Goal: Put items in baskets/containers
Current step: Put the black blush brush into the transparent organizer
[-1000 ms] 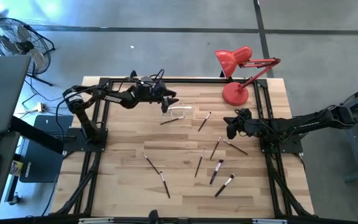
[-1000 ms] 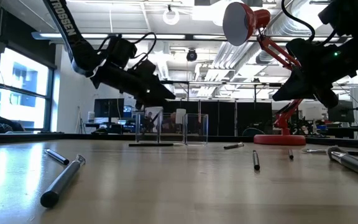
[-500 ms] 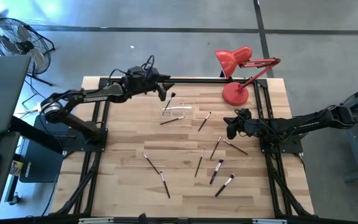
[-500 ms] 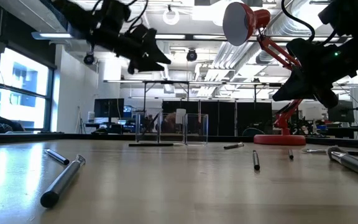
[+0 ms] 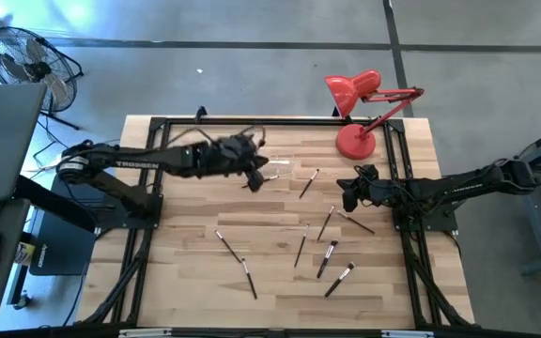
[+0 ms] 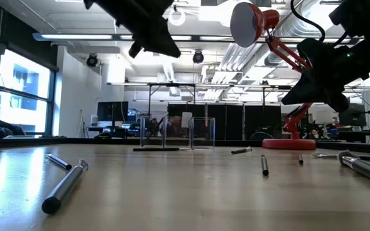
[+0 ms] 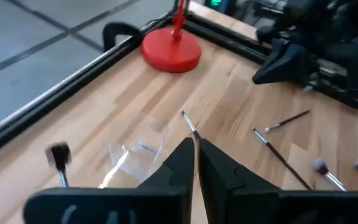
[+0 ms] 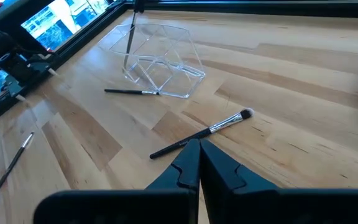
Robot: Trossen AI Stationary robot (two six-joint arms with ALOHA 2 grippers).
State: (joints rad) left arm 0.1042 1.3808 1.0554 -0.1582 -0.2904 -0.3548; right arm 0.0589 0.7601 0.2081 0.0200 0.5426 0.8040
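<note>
In the high view, the table (image 5: pixel 186 282) fills the middle of the frame. The clear holder (image 5: pixel 275 167) sits upper centre, with one brush (image 8: pixel 130 34) standing in it and another brush (image 8: pixel 132 92) lying against its side. The lamp (image 5: pixel 355 141) stands at the upper right. The left gripper (image 5: pixel 255 175) hangs just left of the holder; the right gripper (image 5: pixel 348 192) hangs right of centre. More brushes (image 5: pixel 327 258) lie scattered across the lower centre.
</note>
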